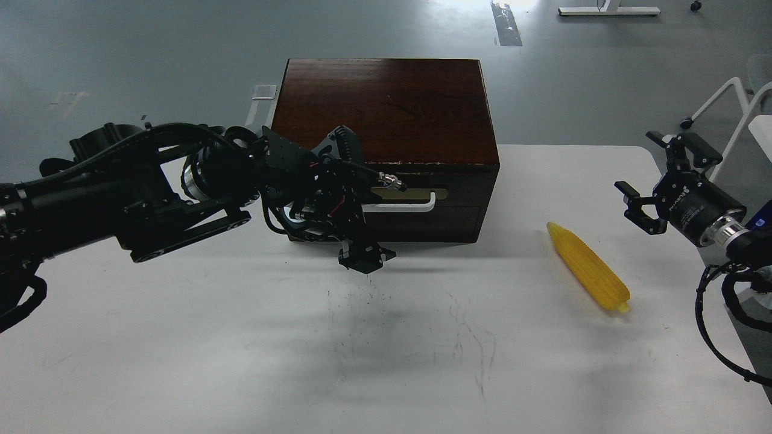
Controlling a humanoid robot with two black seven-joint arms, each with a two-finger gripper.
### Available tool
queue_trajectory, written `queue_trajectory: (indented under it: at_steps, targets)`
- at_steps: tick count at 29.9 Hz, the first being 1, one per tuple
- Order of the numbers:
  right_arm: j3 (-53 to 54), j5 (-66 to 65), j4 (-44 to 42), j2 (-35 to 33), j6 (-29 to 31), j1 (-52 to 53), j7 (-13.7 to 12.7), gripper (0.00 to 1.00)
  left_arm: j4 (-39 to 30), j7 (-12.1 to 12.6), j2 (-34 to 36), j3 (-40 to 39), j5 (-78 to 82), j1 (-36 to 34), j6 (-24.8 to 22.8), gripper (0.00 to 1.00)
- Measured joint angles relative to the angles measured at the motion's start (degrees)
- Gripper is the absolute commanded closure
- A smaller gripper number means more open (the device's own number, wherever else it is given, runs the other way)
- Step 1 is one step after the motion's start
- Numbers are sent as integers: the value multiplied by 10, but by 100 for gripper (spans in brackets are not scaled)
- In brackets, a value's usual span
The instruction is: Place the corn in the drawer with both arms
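Corn on the table, drawer closed.
The corn [588, 266] lies right of the box [386, 120]: bright yellow, tapered, kernel rows, stub end nearest me. My right gripper [660, 181] hovers spread wide and empty; my left gripper [356, 199] fronts the drawer [446, 196], its spread unclear.

Left claw [353, 199] sat at closed drawer [422, 196] handle [401, 207]; corn [588, 266] lay on desk [386, 337]; right claw [660, 181] spread, empty.

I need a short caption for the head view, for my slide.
Left gripper at the closed drawer; corn on the table near the open right gripper.
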Motion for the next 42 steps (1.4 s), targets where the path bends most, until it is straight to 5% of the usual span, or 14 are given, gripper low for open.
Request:
queue_trajectory:
  at_steps: [29,42]
  targets:
    - [0,0,0,-1,0,-3,0,0,-147,0,48,28,-1,5,-1,1]
    - [0,0,1,-1,0,-3,0,0,-144,-1,63,28,0,3,0,1]
